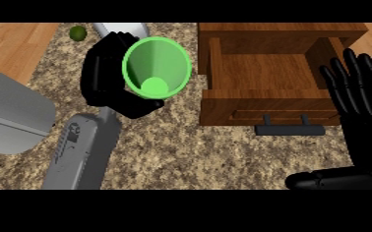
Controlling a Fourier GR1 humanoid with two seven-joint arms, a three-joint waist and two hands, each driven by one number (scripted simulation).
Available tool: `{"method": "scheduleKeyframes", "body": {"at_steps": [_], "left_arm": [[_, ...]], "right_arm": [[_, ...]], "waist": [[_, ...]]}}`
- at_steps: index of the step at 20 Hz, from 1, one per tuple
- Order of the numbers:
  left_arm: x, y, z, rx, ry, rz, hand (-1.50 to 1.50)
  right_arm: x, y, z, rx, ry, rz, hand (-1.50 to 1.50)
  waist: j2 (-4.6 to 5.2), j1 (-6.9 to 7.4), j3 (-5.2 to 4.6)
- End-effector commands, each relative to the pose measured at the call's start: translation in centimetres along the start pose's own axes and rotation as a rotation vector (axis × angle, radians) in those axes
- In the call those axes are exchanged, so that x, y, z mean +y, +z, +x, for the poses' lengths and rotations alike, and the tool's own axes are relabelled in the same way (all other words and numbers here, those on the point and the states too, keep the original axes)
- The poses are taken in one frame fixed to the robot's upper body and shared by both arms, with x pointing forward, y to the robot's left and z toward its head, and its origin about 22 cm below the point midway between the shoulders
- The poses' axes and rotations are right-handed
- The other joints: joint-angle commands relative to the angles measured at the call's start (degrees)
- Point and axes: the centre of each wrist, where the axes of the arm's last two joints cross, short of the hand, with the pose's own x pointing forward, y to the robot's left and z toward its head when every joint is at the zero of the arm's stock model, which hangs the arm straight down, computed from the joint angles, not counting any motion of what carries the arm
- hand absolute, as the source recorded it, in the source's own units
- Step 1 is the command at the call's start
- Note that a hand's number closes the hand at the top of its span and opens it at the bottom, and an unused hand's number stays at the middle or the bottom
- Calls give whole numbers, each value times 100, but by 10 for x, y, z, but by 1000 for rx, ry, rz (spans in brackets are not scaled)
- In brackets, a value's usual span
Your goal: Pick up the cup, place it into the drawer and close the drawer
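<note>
A bright green cup (pixel 157 68) is held up above the granite counter, its open mouth facing me. My left hand (pixel 109 76) is curled round its left side and base, partly hidden behind it. To the right stands the wooden drawer (pixel 272 109), pulled open, with a bare wooden bottom and a black handle (pixel 290 129) on its front. The cup hangs just left of the drawer's left wall. At the right edge my right hand (pixel 352 105) is open, fingers up, over the drawer's right side.
A small green lime (pixel 77 32) lies at the far left on the counter. A grey rounded object (pixel 22 113) sits at the left edge. Wooden flooring shows at the upper left beyond the counter's edge (pixel 45 49).
</note>
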Motion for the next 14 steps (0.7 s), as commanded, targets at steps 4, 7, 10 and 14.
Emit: {"method": "scheduleKeyframes", "body": {"at_steps": [4, 7, 10, 14], "left_arm": [[-48, -43, 16, 6, -53, -28, 150], [-44, -72, 27, 10, -76, -26, 150], [-58, -77, 18, 30, -74, -57, 150], [-87, -105, 19, 53, -112, -57, 150]], "right_arm": [[15, 6, -1, -5, -10, 24, -150], [-13, 11, -11, 6, -21, -2, -150], [-6, -3, -4, -2, 18, 3, -150], [2, -11, -16, 0, -5, 1, -150]], "waist": [[5, -26, -1], [11, -37, 1], [12, -23, -1], [22, -62, 0]]}}
